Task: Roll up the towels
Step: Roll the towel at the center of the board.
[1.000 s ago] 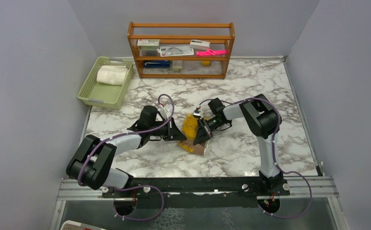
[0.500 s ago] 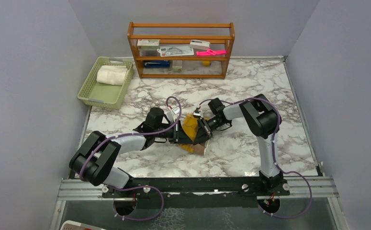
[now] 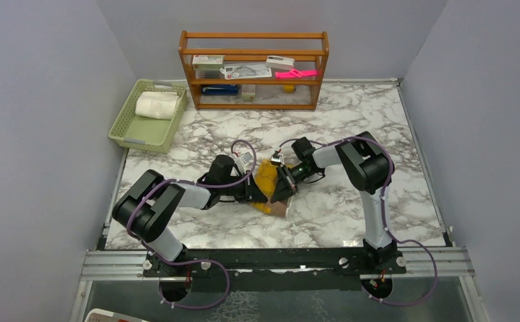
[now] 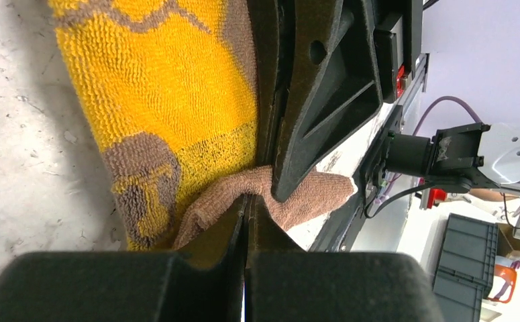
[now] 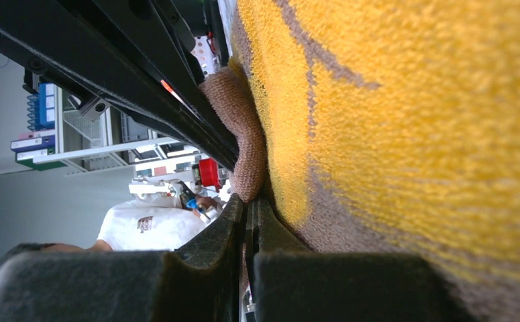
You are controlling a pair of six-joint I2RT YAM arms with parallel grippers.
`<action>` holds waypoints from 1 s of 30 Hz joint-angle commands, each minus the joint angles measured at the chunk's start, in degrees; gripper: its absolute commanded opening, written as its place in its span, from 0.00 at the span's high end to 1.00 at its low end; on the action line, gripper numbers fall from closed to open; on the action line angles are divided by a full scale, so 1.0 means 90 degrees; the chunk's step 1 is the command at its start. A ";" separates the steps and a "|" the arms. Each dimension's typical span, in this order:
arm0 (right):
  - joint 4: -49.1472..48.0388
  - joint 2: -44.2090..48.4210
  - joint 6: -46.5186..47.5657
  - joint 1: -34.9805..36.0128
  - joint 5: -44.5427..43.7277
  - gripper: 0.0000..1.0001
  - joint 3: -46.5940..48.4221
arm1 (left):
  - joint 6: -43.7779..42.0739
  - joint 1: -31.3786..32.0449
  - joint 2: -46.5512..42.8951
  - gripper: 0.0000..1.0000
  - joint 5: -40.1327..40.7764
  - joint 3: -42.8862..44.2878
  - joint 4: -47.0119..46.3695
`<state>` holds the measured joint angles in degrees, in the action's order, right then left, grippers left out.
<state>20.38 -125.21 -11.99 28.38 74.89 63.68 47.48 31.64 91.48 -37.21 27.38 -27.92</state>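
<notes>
Left wrist view shows the left pincer [image 4: 245, 204] with its fingers pressed together on a thin fold of the brown towel [image 4: 176, 87], the fold coming out right at the tips. The yellow pile spreads ahead of the tips and to their left. Right wrist view shows the right pincer [image 5: 249, 201] likewise closed, with a rolled brown hem pinched at its tips and the yellow face filling the space to their right. From above, the two pincers meet tip to tip over this bunched towel, mid-table [image 3: 351, 127]. The white towel [image 3: 156, 105] lies rolled in the basket [image 3: 126, 137], well off to the left pincer's far left, so I judge only the brown one is left to roll

Risks as I see them:
- Each nip takes only a thin edge, so a pull could slide the hem out and let the roll spring loose
- The right pincer's finger sits just beyond the left's tips, and any inward move could knock them together or trap cloth between them
- If the two pull apart unevenly, the towel may twist or unwind instead of tightening
- The pile may drag on the table and leave a slack, lopsided roll
</notes>
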 commanded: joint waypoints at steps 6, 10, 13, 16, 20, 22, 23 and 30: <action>0.0207 -0.0736 -0.0040 -0.0033 -0.1407 0.99 -0.0245 | -0.0331 0.0030 0.0380 1.00 0.0804 -0.0532 -0.0247; 0.0247 -0.0722 -0.0022 -0.0034 -0.1482 0.99 -0.0250 | -0.0345 0.0030 0.0573 1.00 0.0995 -0.0594 -0.0266; 0.0250 -0.0725 -0.0019 -0.0032 -0.1507 0.99 -0.0249 | -0.0336 0.0031 0.0789 1.00 0.1069 -0.0615 -0.0308; 0.0260 -0.0715 -0.0023 -0.0037 -0.1541 0.99 -0.0264 | -0.0320 0.0030 0.0932 1.00 0.1142 -0.0663 -0.0320; 0.0297 -0.0686 -0.0016 -0.0039 -0.1682 0.99 -0.0274 | -0.0288 0.0030 0.1069 1.00 0.1208 -0.0700 -0.0327; 0.0316 -0.0587 -0.0032 -0.0040 -0.1923 0.99 -0.0280 | -0.0272 0.0030 0.1143 1.00 0.1219 -0.0709 -0.0327; 0.0322 -0.0475 -0.0024 -0.0043 -0.2126 0.98 -0.0291 | -0.0267 0.0030 0.1166 1.00 0.1232 -0.0715 -0.0330; 0.0320 0.0892 0.0263 -0.0043 -0.2979 0.74 -0.0219 | -0.0266 0.0030 0.1343 1.00 0.1242 -0.0723 -0.0344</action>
<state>21.74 -121.38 -12.21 28.51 66.57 62.46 49.39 31.90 98.24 -36.62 23.49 -42.13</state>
